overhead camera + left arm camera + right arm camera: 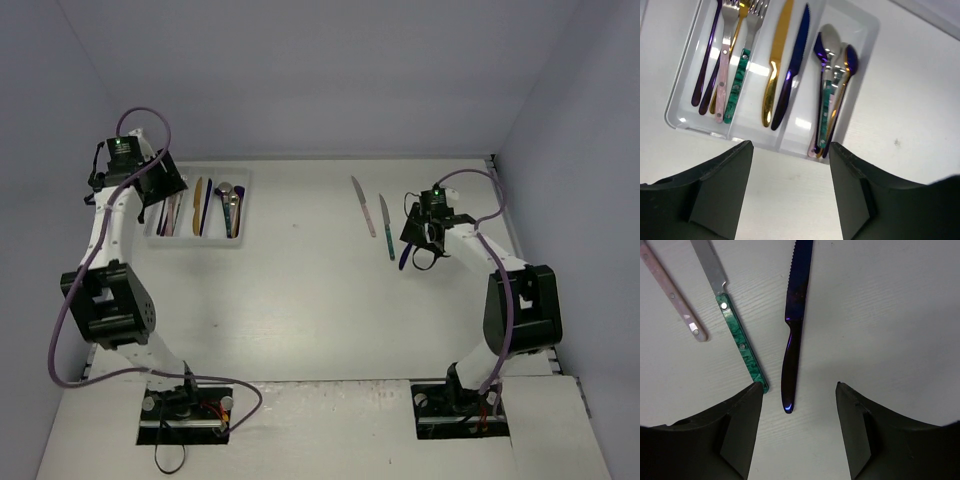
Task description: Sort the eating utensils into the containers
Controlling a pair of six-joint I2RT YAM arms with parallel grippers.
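step: sorting almost done, I think | tray [675, 117]: upper left of top view, nearly full | left gripper [790, 192]: fingers apart, empty, above the tray's near end | right gripper [799, 430]: fingers apart over blue knife [795, 330] lying on table, upper right | next: go down, pinch handle, lay it by gold knife [776, 60]

Table [300, 300]: tray [863, 45], pink knife [670, 290], teal knife [740, 340], blue knife [795, 315].
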